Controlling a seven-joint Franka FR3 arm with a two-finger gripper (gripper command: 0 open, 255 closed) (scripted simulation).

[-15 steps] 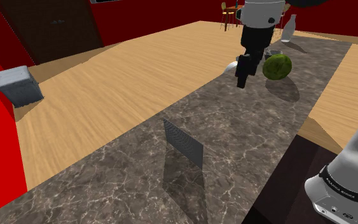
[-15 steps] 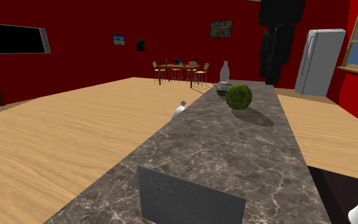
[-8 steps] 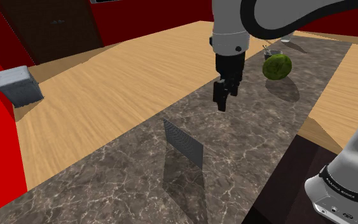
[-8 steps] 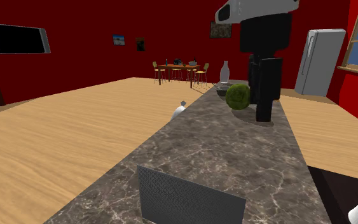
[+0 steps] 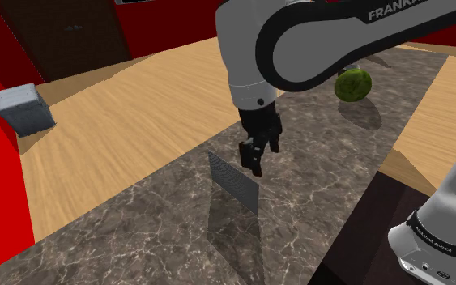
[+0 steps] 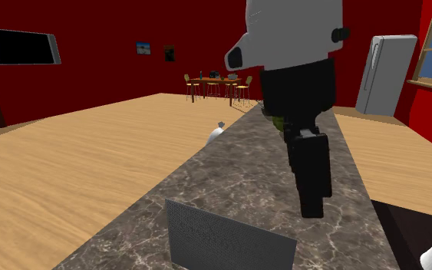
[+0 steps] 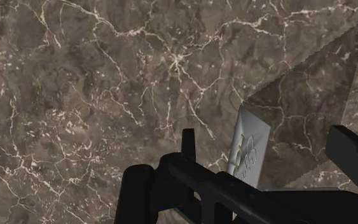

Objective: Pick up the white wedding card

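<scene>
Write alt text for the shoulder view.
The white arm's black gripper hangs close to the top edge of a grey card standing upright on a dark marble counter. A green ball sits farther along it.

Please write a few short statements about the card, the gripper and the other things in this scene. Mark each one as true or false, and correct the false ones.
1. The card stands upright on the marble counter. True.
2. The gripper is shut on the card. False: its fingers stand apart above the card and do not clasp it.
3. A round green fruit lies on the counter, beyond the arm. True.
4. The grey box sits on the counter beside the card. False: it lies on the wooden floor, near the red wall.
</scene>
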